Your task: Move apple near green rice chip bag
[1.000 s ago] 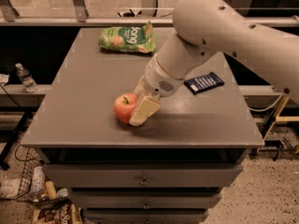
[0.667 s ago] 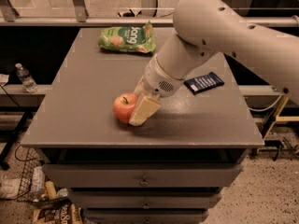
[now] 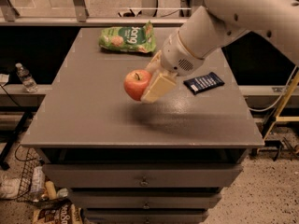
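The red-orange apple (image 3: 136,83) with a dark stem is held in my gripper (image 3: 148,80), lifted above the grey tabletop near its middle. One cream-coloured finger (image 3: 157,87) presses the apple's right side; the other finger is behind the apple. The gripper is shut on the apple. The green rice chip bag (image 3: 128,38) lies flat at the far edge of the table, behind and slightly left of the apple, with bare table between them.
A small dark-blue wrapper (image 3: 203,82) lies on the table (image 3: 84,115) to the right of the gripper. My large white arm (image 3: 233,17) crosses the upper right. Drawers sit below the front edge. A water bottle (image 3: 25,78) stands on the left ledge.
The gripper has lifted the apple off the table and carried it up and back, toward the green bag.
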You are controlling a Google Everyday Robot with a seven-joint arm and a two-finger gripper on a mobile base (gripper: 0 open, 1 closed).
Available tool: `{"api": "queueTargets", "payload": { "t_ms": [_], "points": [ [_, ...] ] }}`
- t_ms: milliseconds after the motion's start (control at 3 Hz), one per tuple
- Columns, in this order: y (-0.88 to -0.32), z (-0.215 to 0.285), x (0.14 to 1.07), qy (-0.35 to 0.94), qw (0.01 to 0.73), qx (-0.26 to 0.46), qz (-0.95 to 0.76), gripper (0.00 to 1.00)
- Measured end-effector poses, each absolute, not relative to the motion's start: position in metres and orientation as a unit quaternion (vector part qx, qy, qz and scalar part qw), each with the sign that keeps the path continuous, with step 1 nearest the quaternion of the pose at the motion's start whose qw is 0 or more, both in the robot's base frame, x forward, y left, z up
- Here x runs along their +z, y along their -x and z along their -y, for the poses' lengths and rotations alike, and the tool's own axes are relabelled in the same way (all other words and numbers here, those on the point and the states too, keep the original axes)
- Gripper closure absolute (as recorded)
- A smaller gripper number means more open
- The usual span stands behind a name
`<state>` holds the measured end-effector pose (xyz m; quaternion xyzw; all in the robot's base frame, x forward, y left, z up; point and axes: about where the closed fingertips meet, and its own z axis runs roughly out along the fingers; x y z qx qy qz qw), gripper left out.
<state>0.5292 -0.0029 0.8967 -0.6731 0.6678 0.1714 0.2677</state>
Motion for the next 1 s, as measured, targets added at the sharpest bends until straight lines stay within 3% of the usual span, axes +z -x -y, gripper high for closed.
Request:
{"api": "queueTargets", "payload": {
  "t_ms": [667,1000],
  "points": [
    [-0.532,-0.002,0.893,0.645,0.274,0.167,-0.694,1.00],
    [-0.559,-0.004,0.888,0.608,0.277,0.165,-0.725,1.00]
  ]
}}
